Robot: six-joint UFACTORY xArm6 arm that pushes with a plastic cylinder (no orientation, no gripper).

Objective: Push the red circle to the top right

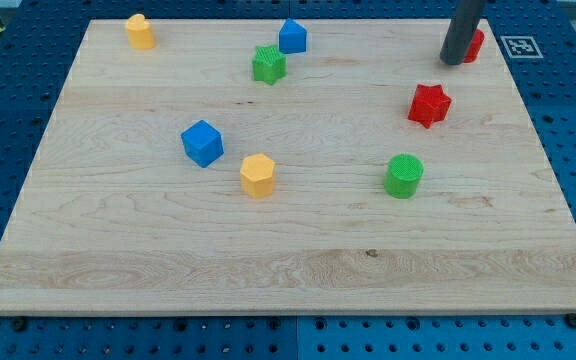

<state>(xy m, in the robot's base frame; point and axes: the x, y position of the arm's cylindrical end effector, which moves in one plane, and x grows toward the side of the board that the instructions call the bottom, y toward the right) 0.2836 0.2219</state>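
Blocks — red (pixel 429 105), green (pixel 404 175), blue (pixel 202 142), yellow (pixel 257 175) — on pale wood (pixel 298 250).

The red circle (pixel 476 44) lies flat on the table near the view's top right corner. Only its right part shows as a small red sliver; the rest is hidden.

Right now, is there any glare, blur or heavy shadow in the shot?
Camera view: even, soft light, no glare on the board; blocks such as the green cylinder look sharp, casting only faint shadows; the rod hides most of the red circle, with my tip at its left.
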